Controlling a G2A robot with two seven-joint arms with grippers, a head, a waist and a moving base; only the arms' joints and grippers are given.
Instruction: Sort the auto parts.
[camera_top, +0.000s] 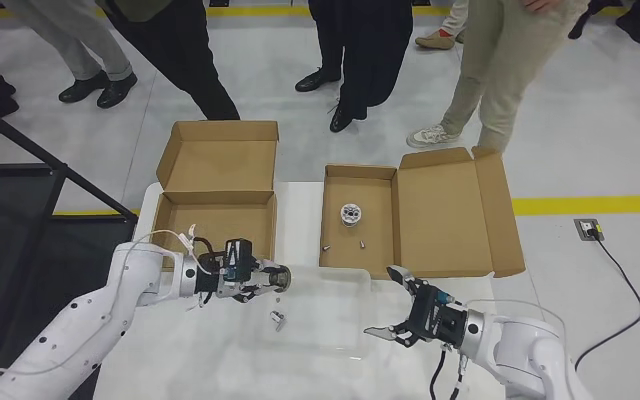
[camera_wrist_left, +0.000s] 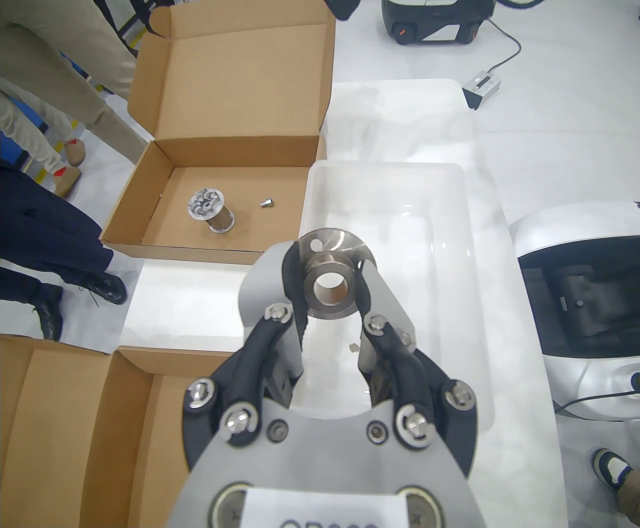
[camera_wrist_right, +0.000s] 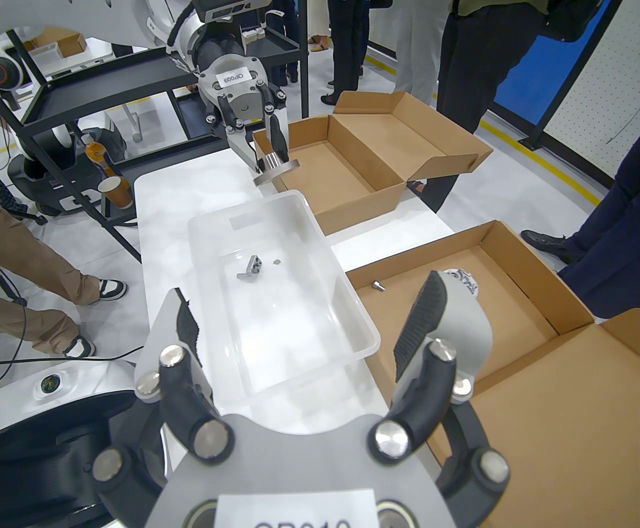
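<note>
Pale shop floor with yellow lines behind; white worktop (camera_top: 300, 215) carries two open cardboard boxes along its far edge and a clear tray (camera_wrist_left: 385, 169) in front of them.

The left box (camera_top: 200, 215) sits at the far left corner. The right box (camera_top: 345, 250) holds a spool-shaped part (camera_top: 350, 213) and two small bolts (camera_wrist_left: 266, 202).

I see the left gripper (camera_wrist_left: 327, 272) clenched on the flanged bushing (camera_wrist_left: 327, 312), fingers (camera_wrist_left: 292, 280) pinching its collar from both sides. It's held in the air over the tray end nearest the left box.

The left wrist view gives me the bore facing the camera and the holed flange on the far side. So the bushing's axis runs along the fingers.

The right wrist view gives me its side. The axis is tilted and the flange is at the low end, above the tray rim. It also gives a small grey bracket (camera_wrist_right: 251, 267) lying flat on the tray floor.

From the top view, the left arm comes in from the worktop's left edge, forearm roughly level.

The right gripper (camera_wrist_right: 307, 290) hangs by the front right of the worktop, beside the right box's near wall. Its fingers are spread wide, nothing between them.
</note>
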